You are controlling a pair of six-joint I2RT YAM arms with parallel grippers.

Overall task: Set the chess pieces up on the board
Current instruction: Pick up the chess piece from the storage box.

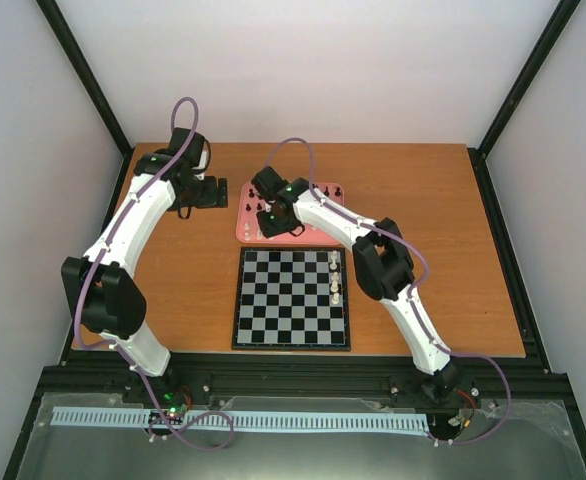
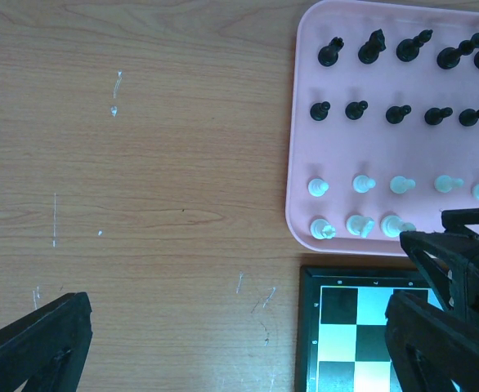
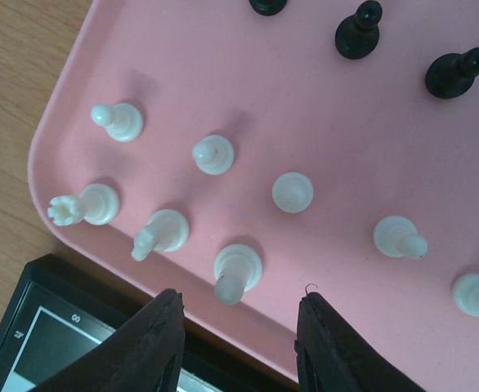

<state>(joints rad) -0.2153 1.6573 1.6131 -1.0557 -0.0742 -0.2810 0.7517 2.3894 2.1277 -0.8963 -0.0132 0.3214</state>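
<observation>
right hand [image 3: 241,310] fingers spread, empty | left hand [image 2: 239,327] spread | smooth rounded pink tray [image 3: 305,98] | glossy cream chess pieces [image 3: 293,192] | checkered board [image 1: 273,300]

Board [image 1: 291,300] lies flat on a wooden table [image 1: 433,250], its far edge just beside a pink tray [image 1: 243,228] holding black and cream chessmen [image 1: 324,190]. A few cream pieces [image 1: 334,285] stand in one file near the board's right edge. Right gripper [image 1: 276,222] hangs over the tray; left gripper [image 1: 218,192] hangs over the table beside the tray's left edge.
</observation>
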